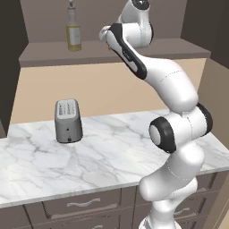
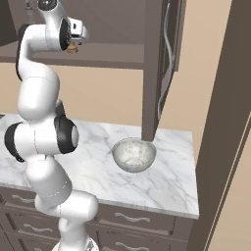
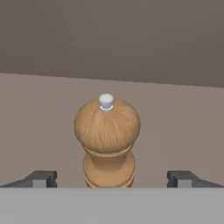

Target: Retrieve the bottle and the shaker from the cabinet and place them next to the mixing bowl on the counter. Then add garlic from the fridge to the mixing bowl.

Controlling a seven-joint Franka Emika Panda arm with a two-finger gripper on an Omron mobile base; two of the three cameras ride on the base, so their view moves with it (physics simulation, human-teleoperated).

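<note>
The gripper (image 3: 112, 179) stands fully open and holds nothing; its two dark tips sit at the 8 and 4 o'clock corners of the hand view, with the shaker (image 3: 107, 142) upright between them on the shelf of the cabinet (image 1: 134, 53). The step in hand appears to be the grasp of the shaker.

To do it well, in my judgement: advance until the tips flank the narrow waist or lower body rather than the rounded head, keep the mill centred, close squarely, then lift before withdrawing clear of the shelf edge.

The bottle (image 1: 74, 31) stands at 9 o'clock of the hand in the left base view, apart from it. The mixing bowl (image 2: 134, 155) sits on the counter (image 2: 166, 188).

Obscured: the shaker's base is cut off in the hand view; in both base views the wrist covers nearly all of it, so the gap to the tips cannot be judged.
</note>
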